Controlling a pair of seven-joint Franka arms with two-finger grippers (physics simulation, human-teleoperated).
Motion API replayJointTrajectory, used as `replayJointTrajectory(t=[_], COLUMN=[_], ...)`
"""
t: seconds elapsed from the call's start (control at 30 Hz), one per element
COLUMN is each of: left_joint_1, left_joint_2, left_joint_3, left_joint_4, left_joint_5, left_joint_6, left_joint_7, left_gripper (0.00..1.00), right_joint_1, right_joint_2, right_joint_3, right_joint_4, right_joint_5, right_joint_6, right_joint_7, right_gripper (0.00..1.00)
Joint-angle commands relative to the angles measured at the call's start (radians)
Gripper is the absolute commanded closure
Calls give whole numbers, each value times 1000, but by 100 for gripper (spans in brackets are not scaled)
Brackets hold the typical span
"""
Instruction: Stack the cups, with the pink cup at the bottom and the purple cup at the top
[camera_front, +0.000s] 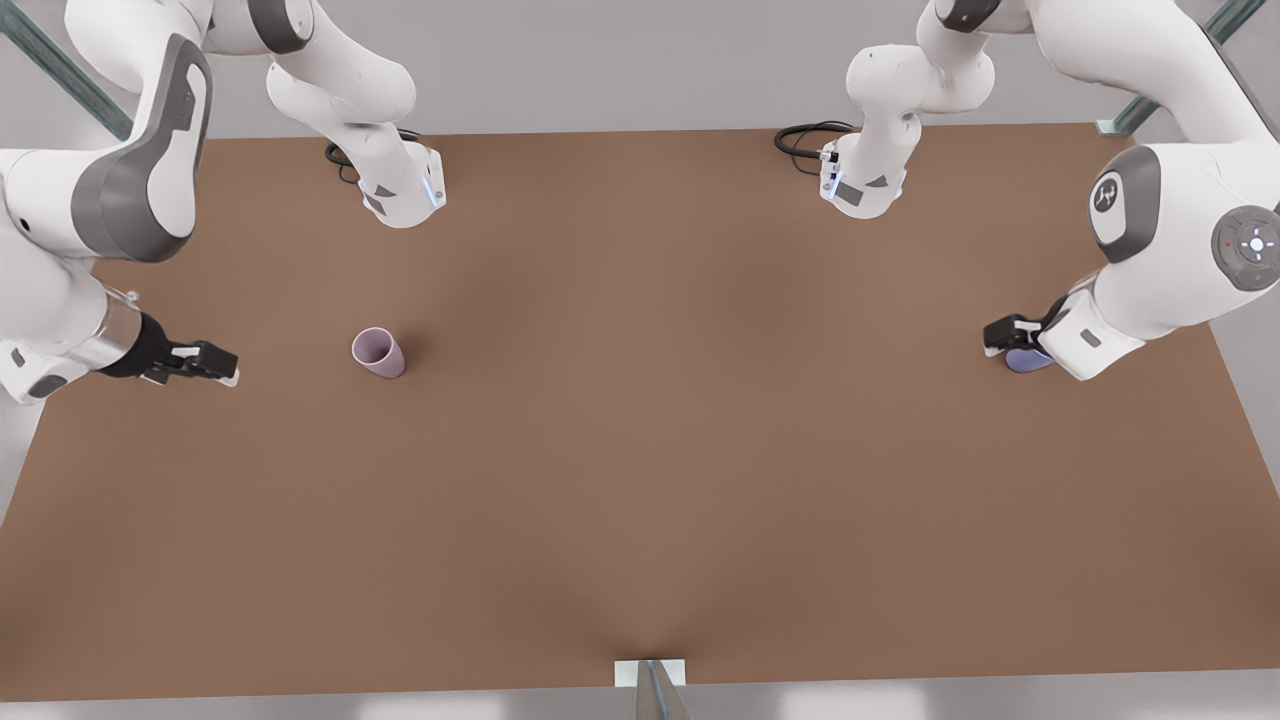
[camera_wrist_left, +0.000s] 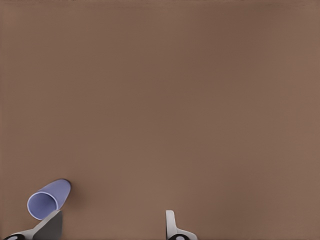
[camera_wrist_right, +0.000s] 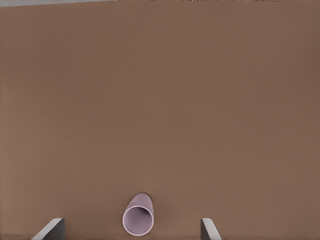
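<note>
— What sits on the brown table?
— The pink cup stands on the front view's left, near the right gripper, whose fingers are spread. The purple cup is on the front view's right, partly hidden under the left gripper, whose fingers are also spread, one fingertip beside the cup.

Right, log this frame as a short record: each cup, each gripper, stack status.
pink cup: alone on the table, toward the front view's left
purple cup: toward the front view's right, partly hidden under the left gripper
left gripper: fingers open, right at the purple cup, which sits off to one side of them
right gripper: fingers open, short of the pink cup
stack status: not started, cups far apart
</note>
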Motion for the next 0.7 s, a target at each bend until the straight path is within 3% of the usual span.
replayJointTrajectory(t=[0.0,0.1,0.2,0.33,0.47,0.67], left_joint_1=[0,0,0,0,0,0], left_joint_2=[0,3,5,11,14,23], left_joint_3=[0,2,6,26,26,26], left_joint_4=[0,-2,-8,-15,-15,-17], left_joint_5=[2,2,2,2,2,2], left_joint_6=[29,29,21,19,12,12], left_joint_7=[57,53,59,59,56,53], left_gripper=[0,0,0,0,0,0], right_joint_1=[3,-11,-10,-5,-29,-29], right_joint_2=[1,-6,-108,-90,-219,-205], right_joint_3=[1,-2,-7,-4,-12,-13], right_joint_4=[2,-35,-284,-346,-702,-897], right_joint_5=[-4,11,8,16,16,14], right_joint_6=[2,12,196,174,501,645], right_joint_7=[-10,-21,-101,-203,-363,-453], right_gripper=[0,0,0,0,0,0])
